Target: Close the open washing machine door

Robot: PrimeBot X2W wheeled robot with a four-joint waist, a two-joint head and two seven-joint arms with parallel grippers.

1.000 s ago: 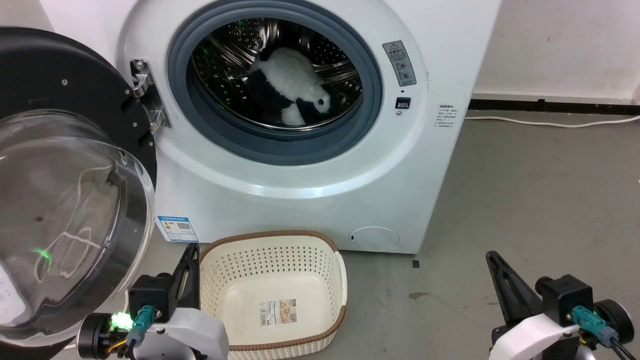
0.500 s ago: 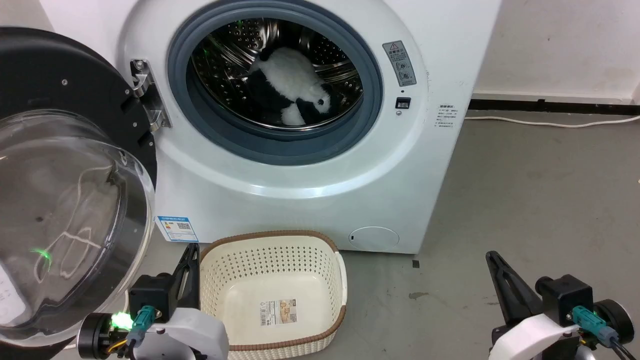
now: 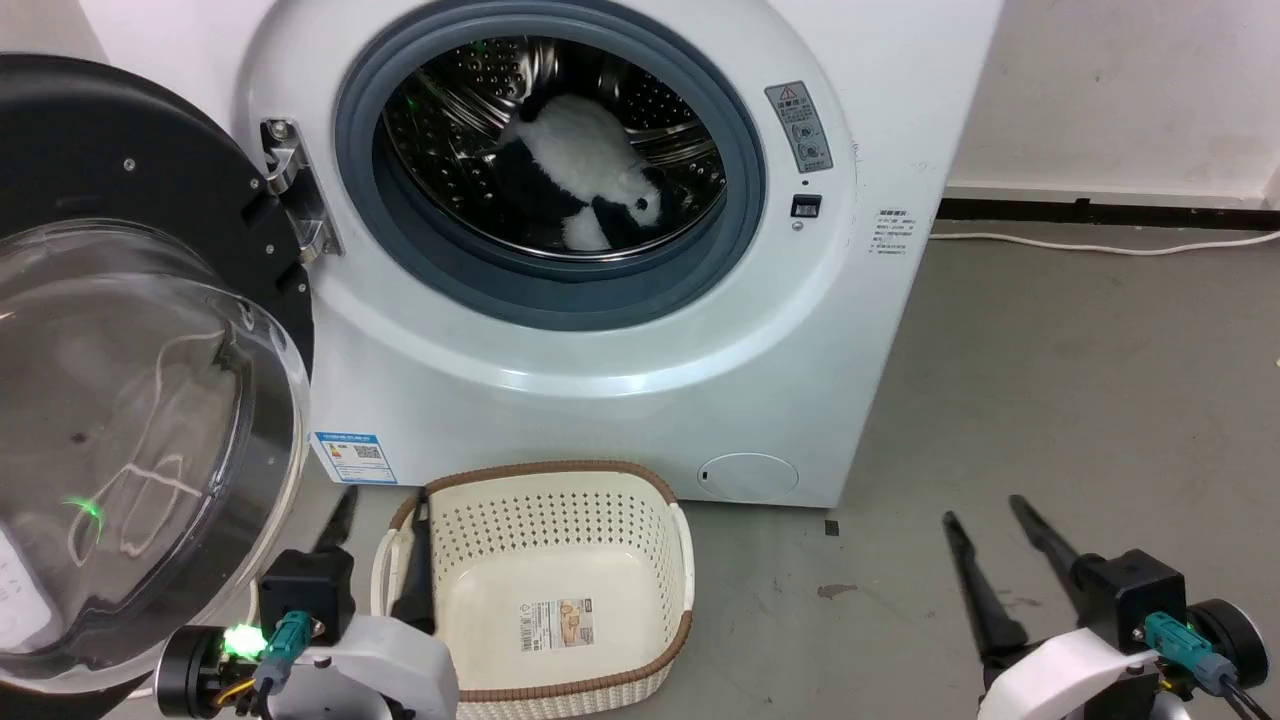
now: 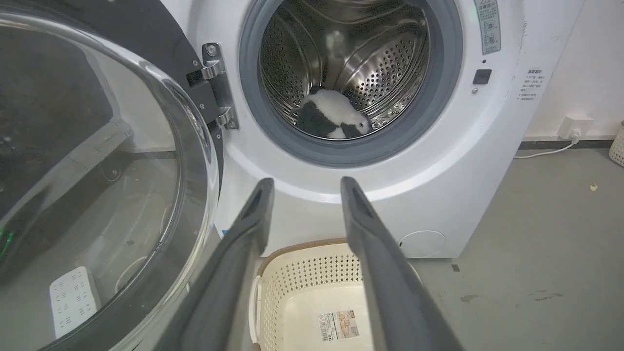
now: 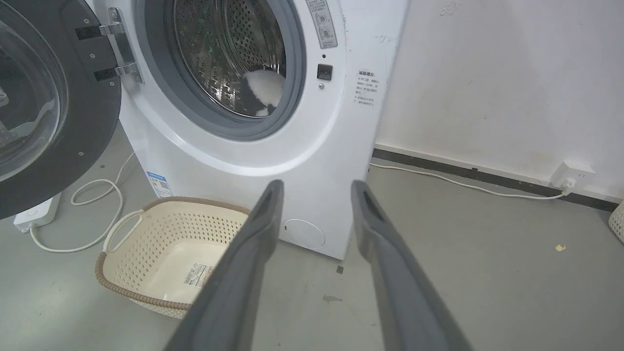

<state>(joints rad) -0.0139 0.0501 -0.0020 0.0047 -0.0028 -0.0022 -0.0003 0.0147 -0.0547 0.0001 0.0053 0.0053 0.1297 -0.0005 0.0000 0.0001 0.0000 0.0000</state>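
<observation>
straight ahead on a grey concrete floor stands the washing machine (image 3: 620,380), white and front-loading, its round drum opening ringed by a grey rubber gasket (image 3: 560,290). the washing machine door (image 3: 100,130) is swung fully open to the robot's left, hanging from a metal hinge (image 3: 295,190) on the left side of the opening. its wide black rim faces the camera and its clear glass bowl (image 3: 130,430) bulges outward, well apart from the gasket.

on the floor just in front of the machine sits a cream perforated laundry basket (image 3: 545,468) with a brown rim, nothing in it but a label on its bottom.

the left gripper (image 3: 385,492) is at the lower left, between the door's glass and the basket, its two dark fingers spread apart and holding nothing; one finger crosses the basket's left edge in the head view. the right gripper (image 3: 982,508) is at the lower right over bare floor, well away from the machine, fingers likewise parted and holding nothing.

inside the steel drum lies a black and white plush toy (image 3: 585,160). a blue label sticker (image 3: 352,458) is at the machine's lower left, and a small round service flap (image 3: 748,477) is low on its front, to the right of the basket.
</observation>
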